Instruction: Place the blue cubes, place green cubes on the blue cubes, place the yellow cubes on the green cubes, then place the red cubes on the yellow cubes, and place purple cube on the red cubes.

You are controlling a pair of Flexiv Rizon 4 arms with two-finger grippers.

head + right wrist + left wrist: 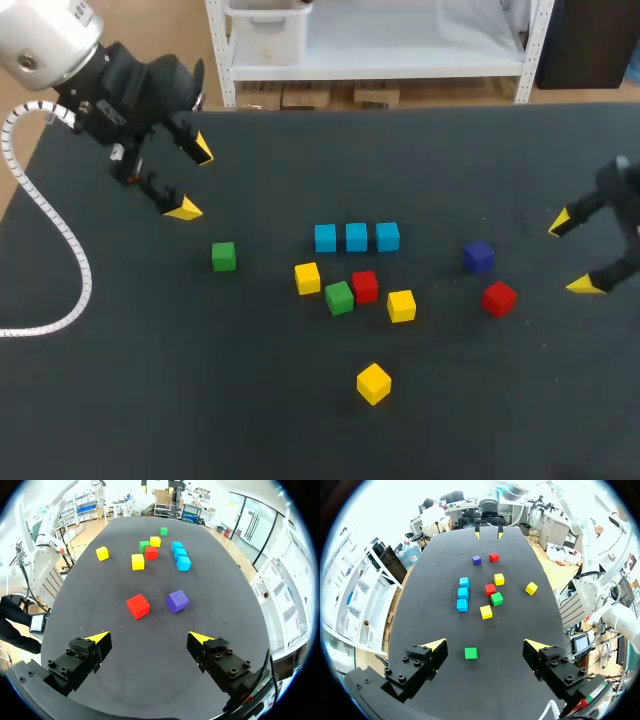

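Three blue cubes [356, 237] stand in a row at the table's middle. Just in front of them lie a yellow cube [307, 278], a green cube [339, 297], a red cube [365, 286] and another yellow cube [401, 305]. A third yellow cube [373, 383] sits nearer the front. One green cube [223, 256] lies apart at the left, ahead of my open left gripper [485, 647]. A purple cube [177, 601] and a red cube [137, 606] lie ahead of my open right gripper [149, 639]. In the head view the left gripper [192, 180] hovers at the back left, the right gripper [572, 255] at the right edge.
The black table [150, 380] has open surface along its front and left. A white coiled cable [60, 250] hangs from my left arm over the table's left side.
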